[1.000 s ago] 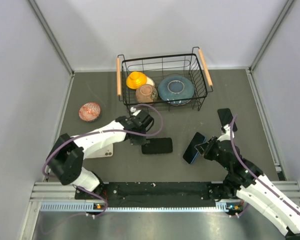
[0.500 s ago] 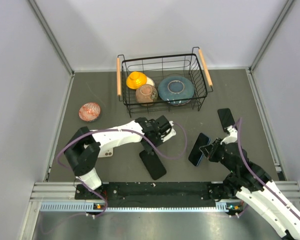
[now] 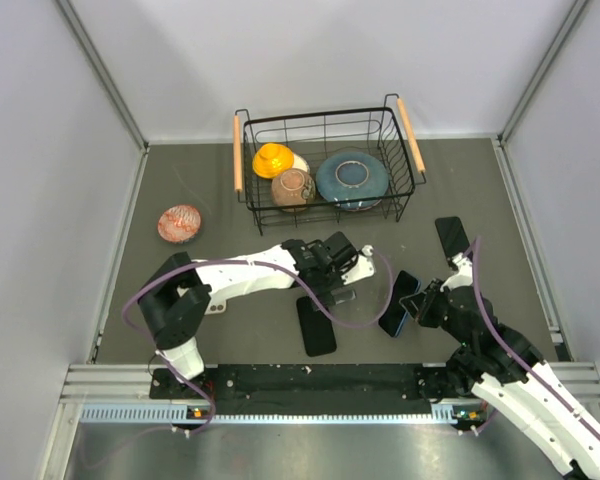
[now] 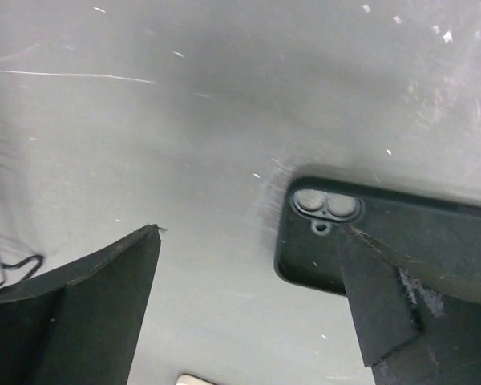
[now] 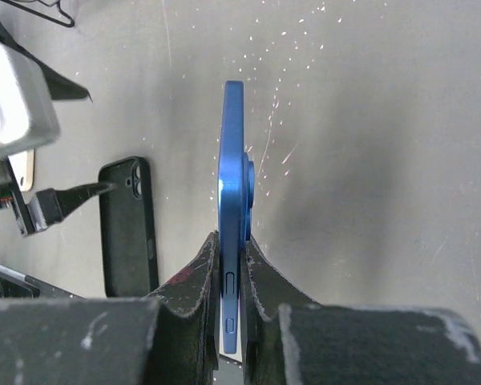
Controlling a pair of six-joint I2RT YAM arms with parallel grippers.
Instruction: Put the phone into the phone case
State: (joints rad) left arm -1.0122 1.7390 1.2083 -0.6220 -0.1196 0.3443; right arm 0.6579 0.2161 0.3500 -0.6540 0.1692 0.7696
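The black phone case lies flat on the table with its open side up and its camera-hole end toward my left gripper. My left gripper stands open just over that end; one fingertip overlaps the case and the other is over bare table. In my right gripper the blue phone is held tilted, to the right of the case and off the table. From the right wrist, the fingers pinch the phone at its lower end, and the case lies to its left.
A wire basket with bowls and a blue plate stands at the back. A pink bowl sits at the left. A second dark phone lies at the right, and a beige phone lies under my left arm.
My left gripper swept right and opened. The case turned from lying sideways to lengthwise and slid nearer the front edge. My right gripper carried the blue phone slightly right.
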